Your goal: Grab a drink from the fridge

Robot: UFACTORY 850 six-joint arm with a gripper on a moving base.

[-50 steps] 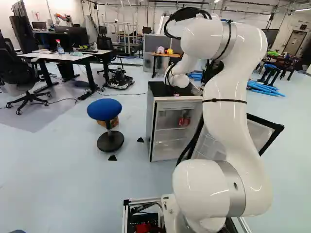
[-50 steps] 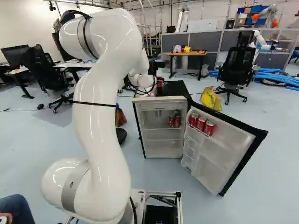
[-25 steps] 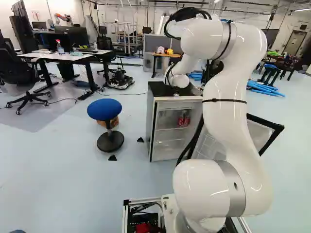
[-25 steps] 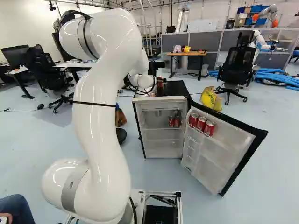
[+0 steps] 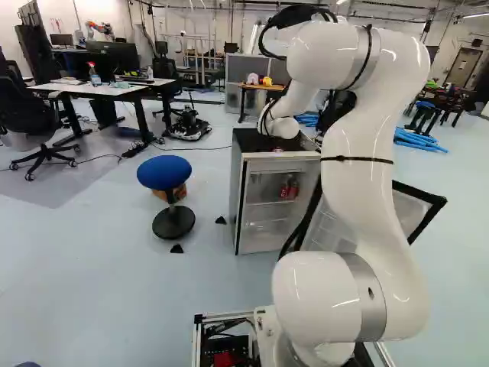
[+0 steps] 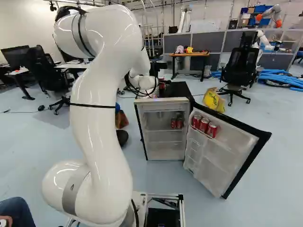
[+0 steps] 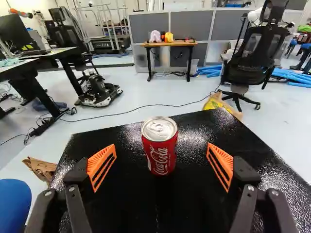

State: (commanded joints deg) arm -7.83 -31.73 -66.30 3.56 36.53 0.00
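The can on the fridge is red, white-lettered and silver-topped.

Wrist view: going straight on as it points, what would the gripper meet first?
Probably the red can, standing on the fridge top in line with the open gripper; how far ahead is unclear.

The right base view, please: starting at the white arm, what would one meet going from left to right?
White arm → two cans inside the fridge → three red cans in the open door → black office chair.
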